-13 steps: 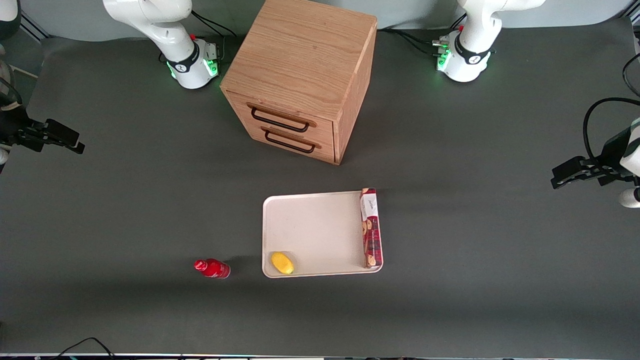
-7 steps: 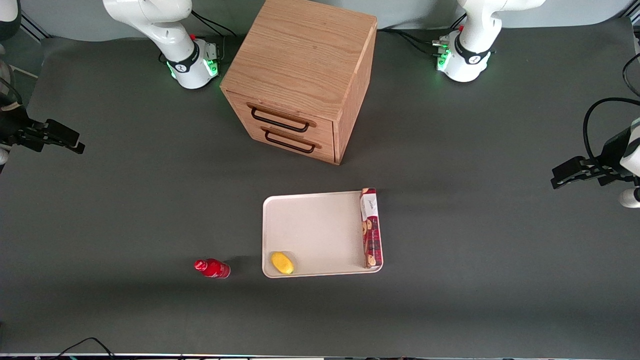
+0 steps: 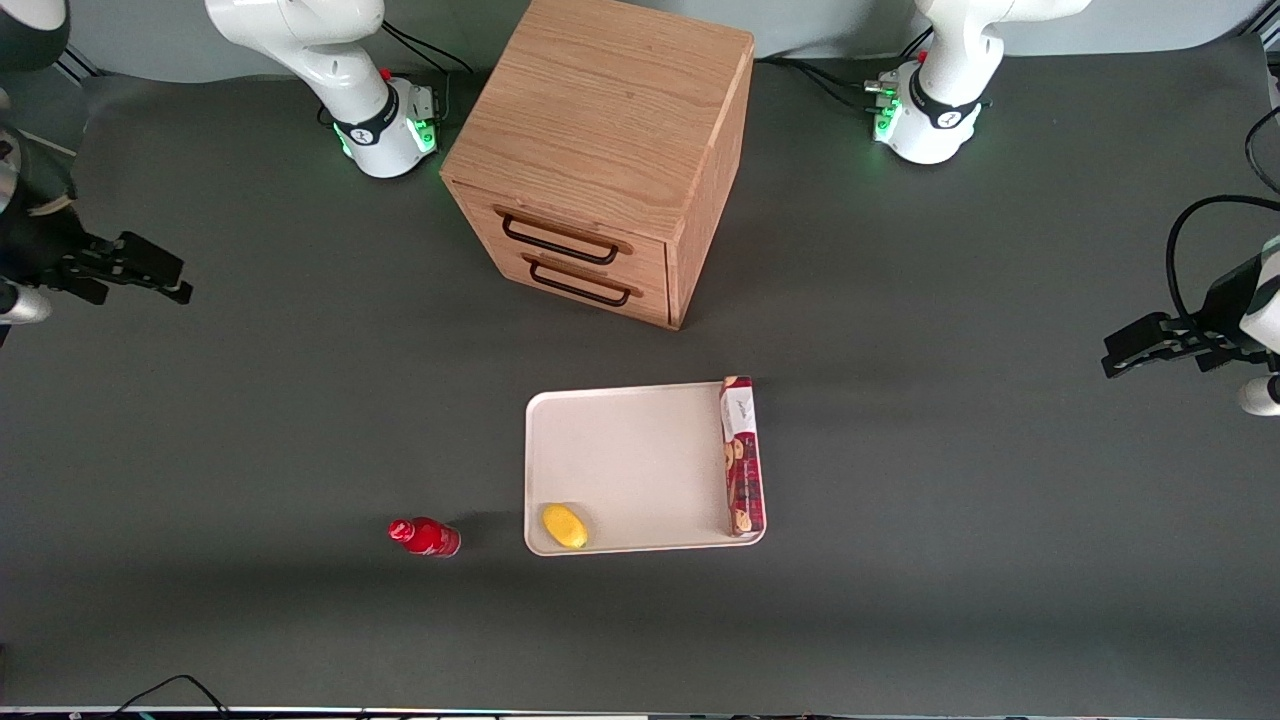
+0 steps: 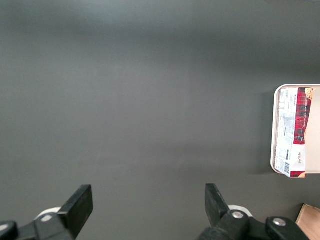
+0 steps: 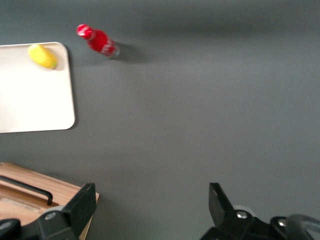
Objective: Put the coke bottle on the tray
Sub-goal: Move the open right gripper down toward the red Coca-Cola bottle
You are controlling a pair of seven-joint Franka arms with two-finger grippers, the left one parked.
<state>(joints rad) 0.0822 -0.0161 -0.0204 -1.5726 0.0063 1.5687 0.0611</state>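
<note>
The coke bottle (image 3: 425,537) (image 5: 98,40), small and red with a red cap, lies on its side on the dark table. It is just off the tray's edge, toward the working arm's end. The off-white tray (image 3: 640,460) (image 5: 35,95) sits mid-table, in front of the cabinet. My right gripper (image 3: 165,275) (image 5: 151,200) hovers open at the working arm's end of the table, well apart from the bottle and farther from the front camera than it. Nothing is between its fingers.
A yellow lemon (image 3: 565,526) (image 5: 42,56) lies in the tray's corner closest to the bottle. A long red biscuit box (image 3: 742,455) (image 4: 295,132) lies along the tray's edge toward the parked arm. The wooden two-drawer cabinet (image 3: 600,150) (image 5: 30,190) stands between the arm bases.
My right gripper has shifted a little toward the middle of the table. The bottle, tray, lemon and box have not moved.
</note>
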